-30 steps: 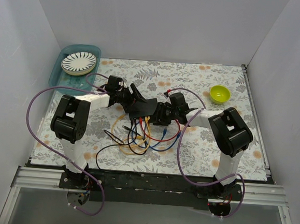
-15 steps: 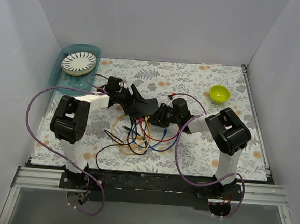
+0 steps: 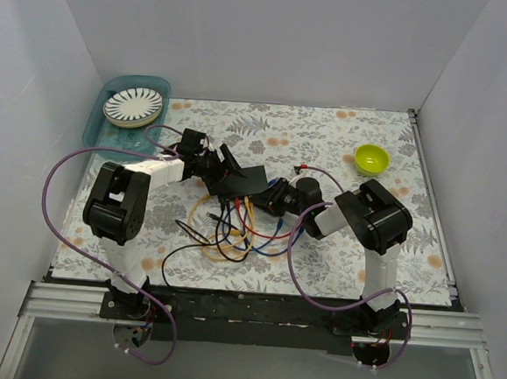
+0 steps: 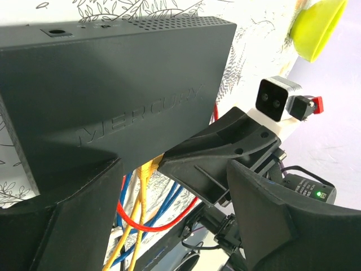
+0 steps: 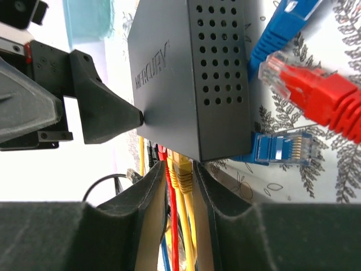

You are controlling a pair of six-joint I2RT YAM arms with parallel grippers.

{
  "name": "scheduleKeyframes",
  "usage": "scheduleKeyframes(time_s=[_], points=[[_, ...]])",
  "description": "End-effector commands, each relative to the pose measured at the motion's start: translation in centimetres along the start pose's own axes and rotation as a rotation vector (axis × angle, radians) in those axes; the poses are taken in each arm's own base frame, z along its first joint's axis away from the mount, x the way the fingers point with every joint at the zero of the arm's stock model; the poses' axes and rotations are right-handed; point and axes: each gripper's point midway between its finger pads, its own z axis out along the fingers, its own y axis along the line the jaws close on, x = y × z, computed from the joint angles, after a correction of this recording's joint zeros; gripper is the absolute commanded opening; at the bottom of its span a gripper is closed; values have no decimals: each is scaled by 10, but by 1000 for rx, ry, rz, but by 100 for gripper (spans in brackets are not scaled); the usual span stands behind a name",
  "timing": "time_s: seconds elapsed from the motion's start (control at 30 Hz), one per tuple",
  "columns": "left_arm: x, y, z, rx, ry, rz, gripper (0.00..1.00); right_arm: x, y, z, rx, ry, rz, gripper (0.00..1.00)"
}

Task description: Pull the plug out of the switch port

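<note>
Switch (image 3: pixel 244 179): matte black box near the middle of the flowered surface (image 3: pixel 363 251), socket edge toward 6 o'clock in the overhead view, flanked by both arms' tips.
Plug: yellow plug (image 5: pixel 181 172) seated in the socket edge, next to a red cable (image 5: pixel 171 226) and a second yellow one.
Left fingers (image 4: pixel 84 226): at 9 o'clock of the switch, spread wide, one tip touching the lettered top face.
Right fingers (image 5: pixel 113 237): at 3 o'clock, narrowly apart around the yellow plug and red cable; pinching or not, cannot tell.
Loose ends: red plug (image 5: pixel 316 90) and blue plug (image 5: pixel 279 148), unplugged, just beside the vented side.
Cables (image 3: pixel 233 232): yellow, blue, red and black tangle at 6 o'clock of the switch.
Bowl (image 3: pixel 371 157): lime green, at 2 o'clock, well apart.
Tray (image 3: pixel 94 124): teal, at 10 o'clock, holding a striped plate (image 3: pixel 133 105).
</note>
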Motion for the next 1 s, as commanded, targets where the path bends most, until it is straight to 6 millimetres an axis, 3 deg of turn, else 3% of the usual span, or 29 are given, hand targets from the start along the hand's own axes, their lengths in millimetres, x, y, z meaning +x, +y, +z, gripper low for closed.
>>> scheduleKeyframes(time_s=[0.0, 0.27, 0.43, 0.7, 0.97], points=[[0, -12, -15, 17, -27, 40, 74, -17, 25, 3, -110, -72, 10, 32], [2, -12, -16, 20, -25, 39, 74, -14, 26, 7, -117, -51, 6, 8], [2, -19, -20, 35, -31, 48, 74, -1, 23, -3, -97, 2, -43, 5], [7, -28, -34, 72, -54, 52, 74, 31, 17, -44, -34, 105, -135, 4], [-4, -25, -22, 47, -61, 46, 74, 52, 2, -64, 19, 166, -160, 5]])
